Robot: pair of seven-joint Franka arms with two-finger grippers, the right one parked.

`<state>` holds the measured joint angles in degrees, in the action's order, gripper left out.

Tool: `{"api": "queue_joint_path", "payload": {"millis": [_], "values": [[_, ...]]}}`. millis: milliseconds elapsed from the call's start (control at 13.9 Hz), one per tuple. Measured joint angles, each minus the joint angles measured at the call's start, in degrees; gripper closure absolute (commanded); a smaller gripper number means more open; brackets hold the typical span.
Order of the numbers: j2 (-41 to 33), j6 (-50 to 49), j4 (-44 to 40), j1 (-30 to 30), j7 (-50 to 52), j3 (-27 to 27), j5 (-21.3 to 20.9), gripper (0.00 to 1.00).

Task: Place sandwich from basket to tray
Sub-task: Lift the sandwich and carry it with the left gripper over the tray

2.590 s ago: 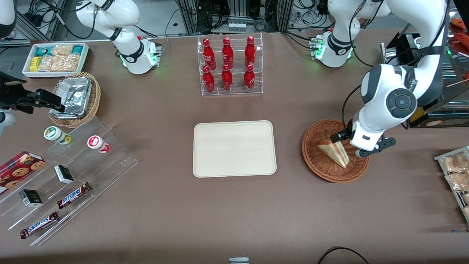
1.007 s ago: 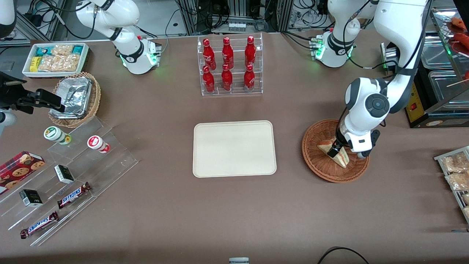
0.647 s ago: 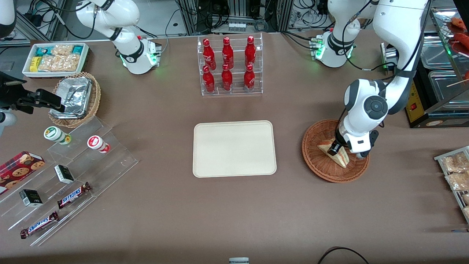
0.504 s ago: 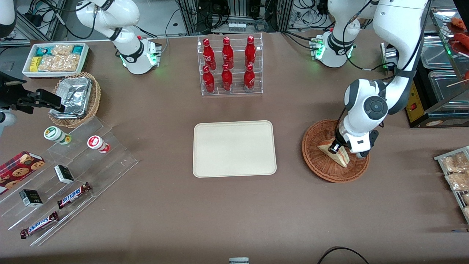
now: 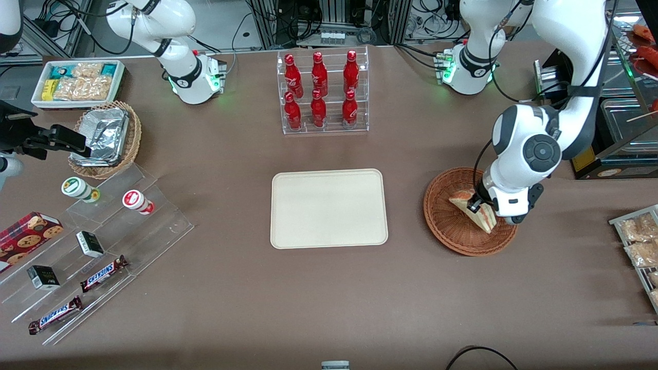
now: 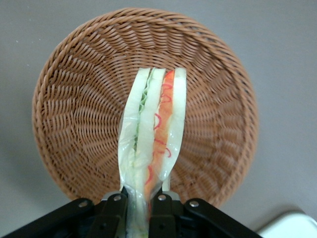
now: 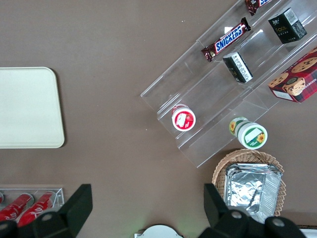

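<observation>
The sandwich [image 5: 477, 211] is a pale bread wedge in clear wrap with green and red-orange filling. My left gripper [image 5: 474, 204] is shut on its wide end and holds it on edge just above the floor of the reddish-brown wicker basket [image 5: 446, 222]. In the left wrist view the sandwich [image 6: 153, 129] sticks out from the gripper [image 6: 141, 198], with the basket [image 6: 74, 114] below it. The cream tray [image 5: 329, 208] lies flat mid-table beside the basket, toward the parked arm, with nothing on it. A corner of the tray [image 6: 290, 225] shows in the wrist view.
A clear rack of red bottles [image 5: 323, 92] stands farther from the front camera than the tray. Toward the parked arm's end are a tan foil-filled basket [image 5: 105, 139], a white snack bin [image 5: 77, 82] and a stepped acrylic shelf [image 5: 103, 246]. Snack packets [image 5: 637, 241] lie at the working arm's end.
The gripper came down onto the sandwich in the basket and shut on it. Over the last half second the arm has risen, and the sandwich has come up off the basket floor, tipped on edge.
</observation>
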<state>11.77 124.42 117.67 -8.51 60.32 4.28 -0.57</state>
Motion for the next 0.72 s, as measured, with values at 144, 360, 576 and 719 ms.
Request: {"api": "queue_joint_path", "payload": {"millis": [144,360,576,719], "values": [[-0.10,-4.41,-3.89,-0.08,-0.70,1.89,0.00,1.00],[0.18,-7.26,-7.17,-0.31,-1.02,5.85,0.00,1.00],[2.20,-7.34,-9.50,-3.11,-2.22,8.72,0.00,1.00],[4.30,-7.34,-12.05,-6.53,-4.35,9.01,0.00,1.00]]}}
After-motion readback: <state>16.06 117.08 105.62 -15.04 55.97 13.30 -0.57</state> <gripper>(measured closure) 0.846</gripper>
